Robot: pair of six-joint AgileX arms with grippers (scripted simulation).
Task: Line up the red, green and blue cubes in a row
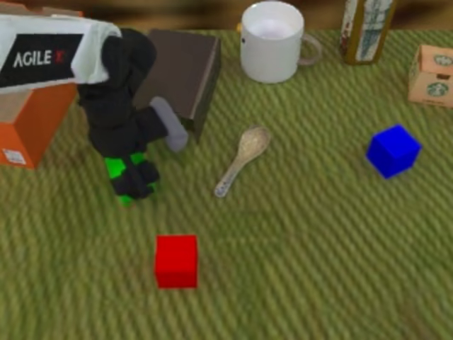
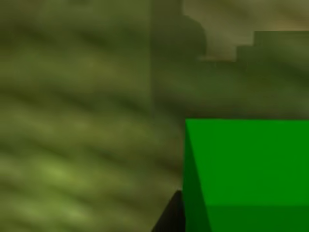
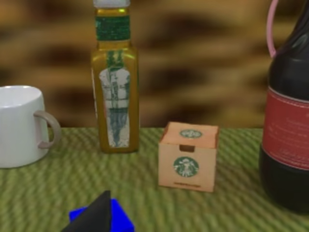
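The green cube [image 1: 115, 168] sits between the black fingers of my left gripper [image 1: 132, 178] at the table's left, and the gripper is shut on it. In the left wrist view the green cube [image 2: 251, 169] fills the lower corner, with one dark fingertip [image 2: 171, 217] against its side. The red cube [image 1: 175, 261] lies on the cloth a little nearer the front. The blue cube [image 1: 393, 150] rests at the right. My right gripper [image 3: 130, 226] is out of the top view; in its wrist view a dark tip partly covers the blue cube [image 3: 121, 220].
A white mug [image 1: 272, 41], a yellow bottle [image 1: 367, 28] and a tan carton [image 1: 432, 74] stand along the back. A spoon [image 1: 244, 159] lies mid-table. A dark brown box [image 1: 185, 67] and an orange box [image 1: 35, 120] stand beside the left arm. A dark red-labelled bottle [image 3: 289, 121] stands at the right.
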